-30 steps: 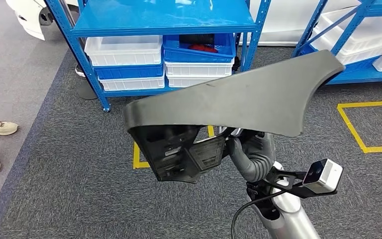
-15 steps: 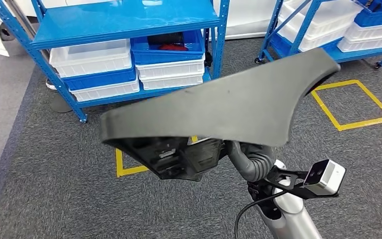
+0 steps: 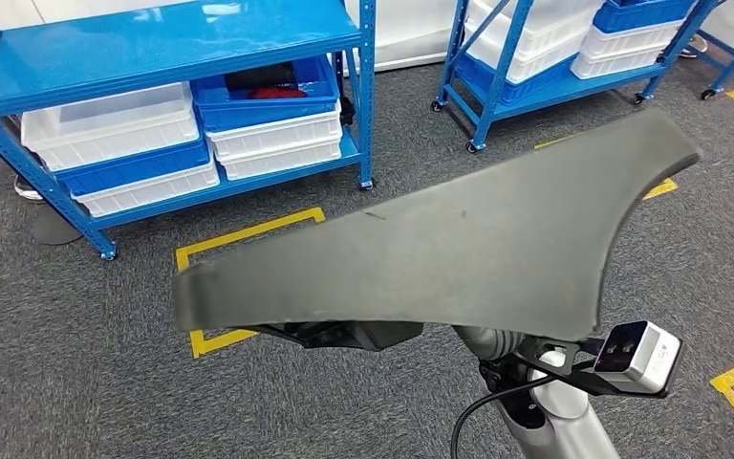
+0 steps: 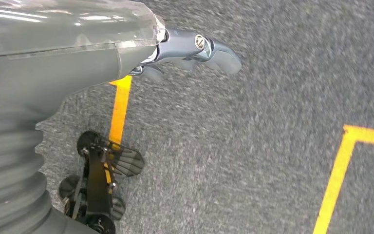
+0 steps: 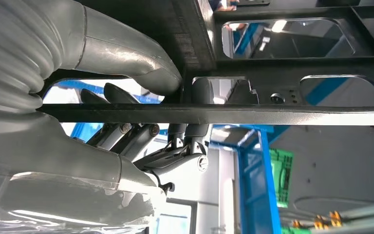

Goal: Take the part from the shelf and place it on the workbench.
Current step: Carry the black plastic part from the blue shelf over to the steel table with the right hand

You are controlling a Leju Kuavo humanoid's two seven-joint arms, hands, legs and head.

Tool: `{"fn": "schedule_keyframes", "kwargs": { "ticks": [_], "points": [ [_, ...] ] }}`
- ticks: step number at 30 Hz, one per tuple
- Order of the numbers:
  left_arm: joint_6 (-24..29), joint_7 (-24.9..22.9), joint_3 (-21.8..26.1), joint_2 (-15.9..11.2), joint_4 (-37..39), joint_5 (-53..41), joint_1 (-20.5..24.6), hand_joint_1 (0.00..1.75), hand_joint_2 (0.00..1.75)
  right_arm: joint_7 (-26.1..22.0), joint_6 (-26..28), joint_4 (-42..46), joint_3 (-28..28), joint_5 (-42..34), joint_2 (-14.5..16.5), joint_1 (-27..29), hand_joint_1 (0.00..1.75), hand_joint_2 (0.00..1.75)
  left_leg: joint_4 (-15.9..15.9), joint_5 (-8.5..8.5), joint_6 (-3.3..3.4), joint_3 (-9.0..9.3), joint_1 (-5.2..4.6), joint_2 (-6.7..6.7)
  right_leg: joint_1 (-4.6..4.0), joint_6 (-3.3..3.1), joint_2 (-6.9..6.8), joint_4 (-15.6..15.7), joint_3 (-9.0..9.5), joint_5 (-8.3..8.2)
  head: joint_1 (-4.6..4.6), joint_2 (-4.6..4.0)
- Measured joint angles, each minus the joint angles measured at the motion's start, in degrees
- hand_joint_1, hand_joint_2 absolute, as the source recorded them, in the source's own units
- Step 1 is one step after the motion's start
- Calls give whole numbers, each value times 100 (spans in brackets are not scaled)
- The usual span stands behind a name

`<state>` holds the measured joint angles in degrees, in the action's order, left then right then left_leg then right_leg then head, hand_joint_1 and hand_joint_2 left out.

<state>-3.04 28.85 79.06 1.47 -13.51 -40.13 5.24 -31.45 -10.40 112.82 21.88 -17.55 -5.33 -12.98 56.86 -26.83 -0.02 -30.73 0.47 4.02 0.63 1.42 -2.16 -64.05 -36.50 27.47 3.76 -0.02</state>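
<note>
The part [image 3: 459,239] is a wide, curved grey panel with a black ribbed frame underneath, held up in front of me in the head view. It covers my right hand there; the silver right arm [image 3: 545,411] rises to it from below. In the right wrist view my right hand [image 5: 141,126] grips a black bar of the part's frame [image 5: 272,114], thumb over the bar and fingers under it. My left hand [image 4: 195,48] hangs over the grey carpet with nothing in it, its fingers loosely extended.
A blue shelf [image 3: 153,43] with white and blue bins [image 3: 110,120] stands at the back left. A second blue rack on wheels [image 3: 554,57] is at the back right. Yellow tape squares [image 3: 239,234] mark the carpet.
The camera has turned, so the shelves have slid left in the picture. The part now lies flatter and covers its black underside and my right hand.
</note>
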Motion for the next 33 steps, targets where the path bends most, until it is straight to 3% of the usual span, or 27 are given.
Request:
{"fn": "schedule_keyframes", "kwargs": {
  "ticks": [2, 5, 7, 9, 10, 11, 12, 13, 14, 16, 18, 20, 22, 24, 26, 27, 28, 31, 33],
  "points": [
    [0, 3, -1, 0, 0, 1, 7, 0, 175, 0, 0, 13, 2, 0, -1, -3, 175, 175, 37, -40, -56, 3, -30, 88, -32, -66, -151, 482, 244, -117, 0, 0],
    [-1, 25, 0, -1, 0, 13, 15, 0, 175, 0, -2, 33, 5, 15, -6, -7, 175, 175, 53, -77, -145, 21, -33, 204, -46, -162, -12, 543, 231, -132, 0, 0],
    [-5, 41, -1, -5, 0, 8, 13, 0, 175, 3, -2, 62, 6, 10, -10, -38, 175, 175, 278, -261, -204, -56, -6, 31, -23, -227, 98, 581, 235, -169, 0, 0],
    [-8, 50, -2, -27, 0, -17, -11, 0, 175, 17, 2, 81, 6, -38, -18, -90, 175, 175, 952, -641, -241, -346, 15, -243, -14, -268, 219, 595, 231, -191, 0, 0],
    [-7, 50, -2, -42, 0, -33, -26, 0, 175, 28, 7, 84, 6, -74, -29, -110, 175, 175, 1348, -805, -251, -528, 18, -308, -18, -276, 286, 591, 225, -195, 0, 0],
    [-7, 50, -2, -58, 0, -50, -41, 0, 175, 40, 15, 84, 6, -114, -52, -124, 175, 175, 1632, -879, -255, -666, 18, -336, -23, -280, 359, 585, 223, -197, 0, 0],
    [-7, 49, -3, -70, 0, -70, -52, 0, 175, 50, 28, 84, 6, -156, -85, -140, 175, 175, 1726, -843, -252, -721, 18, -348, -27, -280, 430, 576, 222, -197, 0, 0],
    [-7, 46, -5, -82, 0, -92, -58, 0, 175, 54, 43, 84, 6, -193, -122, -158, 175, 175, 1575, -688, -242, -666, 19, -359, -28, -279, 505, 565, 224, -196, 0, 0],
    [-7, 39, -10, -95, 0, -115, -60, 0, 175, 51, 70, 88, 6, -219, -162, -176, 175, 175, 1228, -459, -227, -521, 22, -397, -28, -275, 581, 553, 226, -195, 0, 0],
    [-11, 19, -22, -121, 0, -167, -62, 0, 175, 33, 126, 102, 7, -236, -219, -201, 175, 175, 458, -122, -180, -189, 32, -598, -33, -245, 725, 530, 215, -195, 0, 0],
    [-16, -22, -33, -140, 0, -204, -62, 0, 175, 19, 203, 144, 7, -201, -254, -203, 175, 175, 147, -73, -135, -59, 27, -721, -21, -173, 847, 522, 165, -223, 1, 0],
    [-16, -82, -39, -142, 0, -217, -44, 0, 175, 12, 296, 238, 8, -125, -287, -167, 175, 175, 94, -54, -76, -49, 26, -633, -3, -89, 918, 530, 120, -257, 1, 0],
    [-2, -134, -39, -132, 0, -221, -25, 0, 175, -20, 373, 353, 12, -49, -319, -113, 175, 175, 25, -3, 6, -32, 44, -516, -25, -31, 699, 405, 50, -159, -1, 0],
    [29, -169, -39, -115, 0, -221, -42, 0, 175, -70, 418, 438, 20, 5, -332, -57, 175, 175, -5, 16, 58, -26, 39, -384, -33, 3, 379, -139, -206, 169, -1, 0],
    [64, -203, -39, -97, 0, -222, -78, 0, 175, -134, 437, 496, 27, 52, -334, 55, 175, 175, -1, 10, 75, -33, 21, -239, -8, 30, 278, -845, -536, 467, -1, 0],
    [78, -221, -39, -89, 0, -224, -88, 0, 175, -191, 433, 519, 26, 75, -339, 133, 175, 175, 1, 5, 75, -35, 17, -167, 3, 40, 264, -996, -599, 481, 0, 0],
    [83, -235, -39, -85, 0, -226, -93, 0, 175, -283, 414, 541, 21, 92, -349, 229, 175, 175, 4, -1, 71, -35, 14, -102, 9, 44, 245, -913, -542, 390, 0, 0],
    [80, -248, -39, -80, 0, -236, -99, 0, 175, -672, 243, 627, -29, 122, -406, 557, 175, 175, 28, -43, 19, -16, -5, 56, -10, -1, -1, 185, 75, -47, 0, 0],
    [80, -242, -39, -87, 0, -239, -114, 0, 175, -809, 21, 705, -120, 122, -430, 817, 175, 175, 45, -76, -40, -1, -29, 143, -52, -59, -106, 555, 268, -114, 0, 0]
  ]
}}
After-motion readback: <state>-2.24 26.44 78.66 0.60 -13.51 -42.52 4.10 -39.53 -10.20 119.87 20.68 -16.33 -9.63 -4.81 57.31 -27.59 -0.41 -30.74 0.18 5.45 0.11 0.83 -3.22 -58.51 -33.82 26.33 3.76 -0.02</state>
